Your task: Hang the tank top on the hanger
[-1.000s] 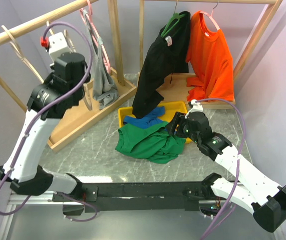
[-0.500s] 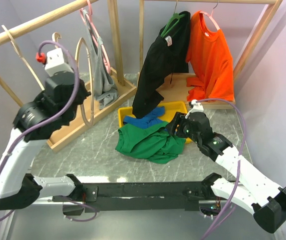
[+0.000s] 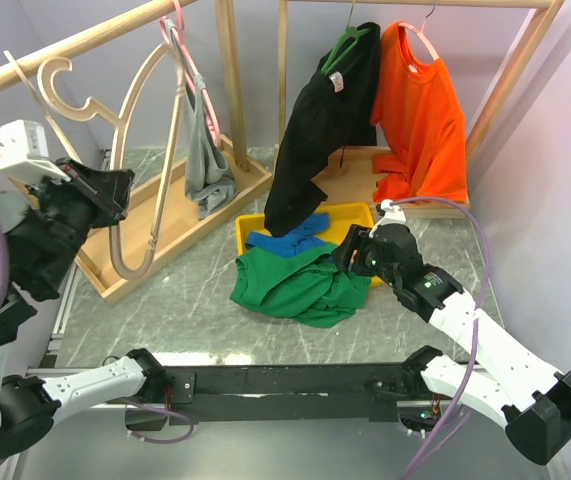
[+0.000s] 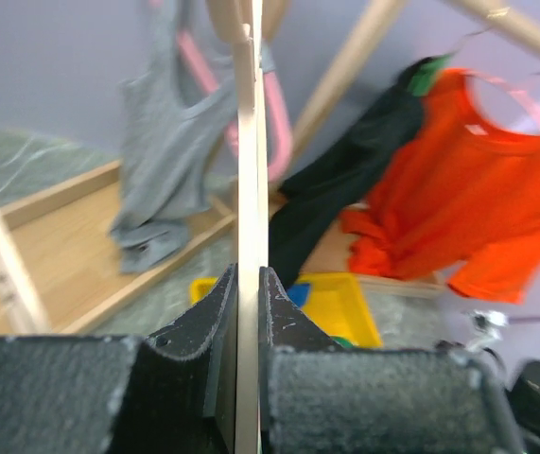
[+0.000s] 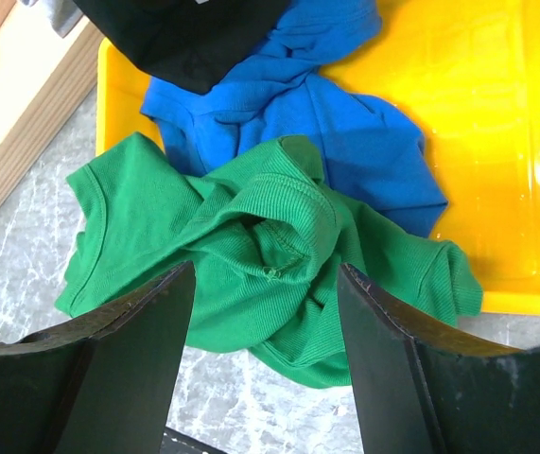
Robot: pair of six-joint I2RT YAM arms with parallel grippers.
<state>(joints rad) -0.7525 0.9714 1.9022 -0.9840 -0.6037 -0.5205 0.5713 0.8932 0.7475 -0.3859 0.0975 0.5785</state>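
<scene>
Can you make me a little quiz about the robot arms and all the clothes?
1. True or false: the left gripper is shut on the wooden hanger.
2. Where is the green tank top?
A) Hung on the hanger
B) Heaped on the table, under the open right gripper
C) Held in the left gripper
3. Fill in the word: the blue garment lies in the yellow ____.

Key: 1 true; 2 B; 3 tray.
</scene>
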